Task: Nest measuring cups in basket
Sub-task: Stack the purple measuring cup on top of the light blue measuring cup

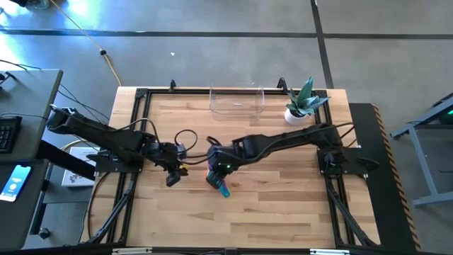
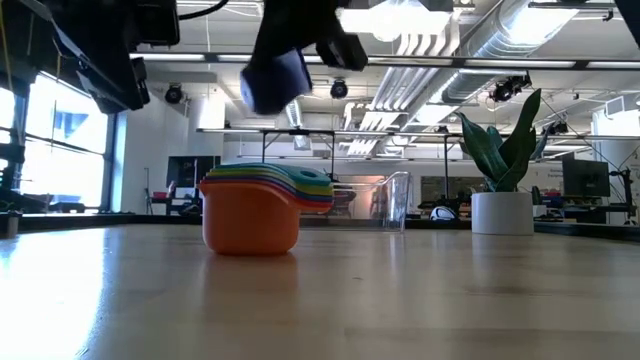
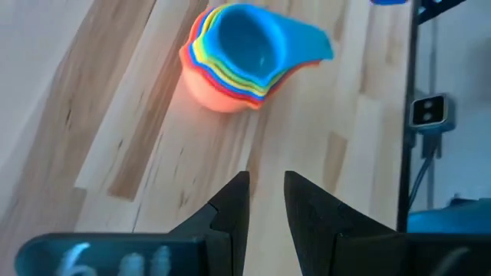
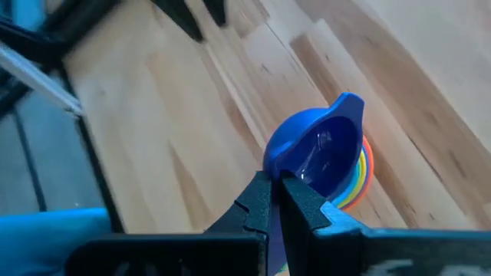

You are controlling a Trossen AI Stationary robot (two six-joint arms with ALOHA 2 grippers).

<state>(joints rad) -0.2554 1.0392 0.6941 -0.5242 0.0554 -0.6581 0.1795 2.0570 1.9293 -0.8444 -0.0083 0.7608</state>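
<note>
A stack of nested measuring cups (image 2: 252, 208), orange outermost and a teal one (image 3: 245, 47) innermost, stands on its base near the table's middle (image 1: 222, 188). My right gripper (image 4: 275, 192) hovers above the stack, shut on a dark blue cup (image 2: 275, 80). My left gripper (image 3: 266, 201) hangs just left of the stack (image 1: 172, 177), narrowly open and holding nothing. The clear basket (image 1: 237, 101) sits at the far edge, with no cup showing in it. My right gripper pinches the dark blue cup by its flat handle (image 4: 276, 172) between the two fingers, coming from above. The bowl (image 4: 316, 147) sticks out beyond the fingertips. The cup is lifted clear and tilted, in the air above the stack (image 4: 362, 170).
A white pot with a green plant (image 1: 301, 108) stands at the far right, next to the basket (image 2: 388, 200). Bare wood lies on the near side of the stack. Black frame rails run along the table's edges.
</note>
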